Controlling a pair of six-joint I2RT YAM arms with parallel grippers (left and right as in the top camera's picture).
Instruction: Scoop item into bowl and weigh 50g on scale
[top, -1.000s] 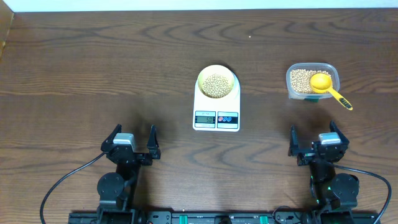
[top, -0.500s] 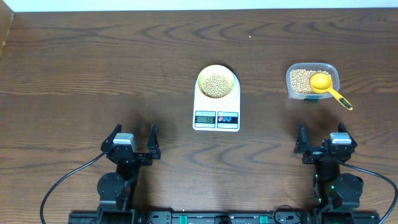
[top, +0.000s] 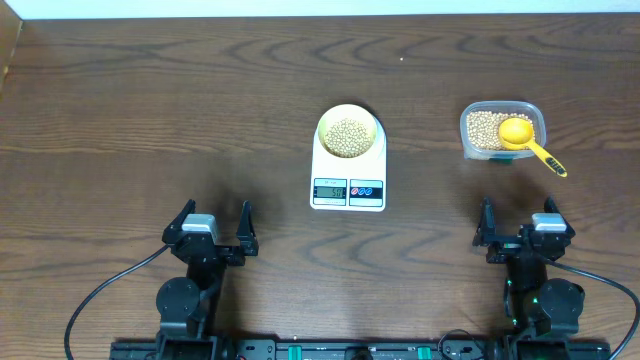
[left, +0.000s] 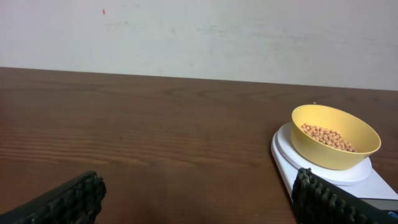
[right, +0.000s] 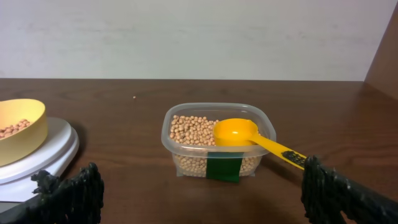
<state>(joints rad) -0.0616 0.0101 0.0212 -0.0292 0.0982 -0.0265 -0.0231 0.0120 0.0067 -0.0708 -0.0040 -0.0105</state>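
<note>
Both arms rest folded low; left gripper (top: 215, 214) and right gripper (top: 519, 216) spread wide, empty.

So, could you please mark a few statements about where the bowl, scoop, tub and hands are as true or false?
1. The bowl sits on the scale. True.
2. The scoop lies in the bowl. False: it rests in the tub, with its handle over the rim.
3. The bowl is empty. False: it holds beans.
4. The left hand and right hand are open and hold nothing. True.
5. The tub stands to the left of the scale. False: it stands to the scale's right, in front of the right hand.
</note>
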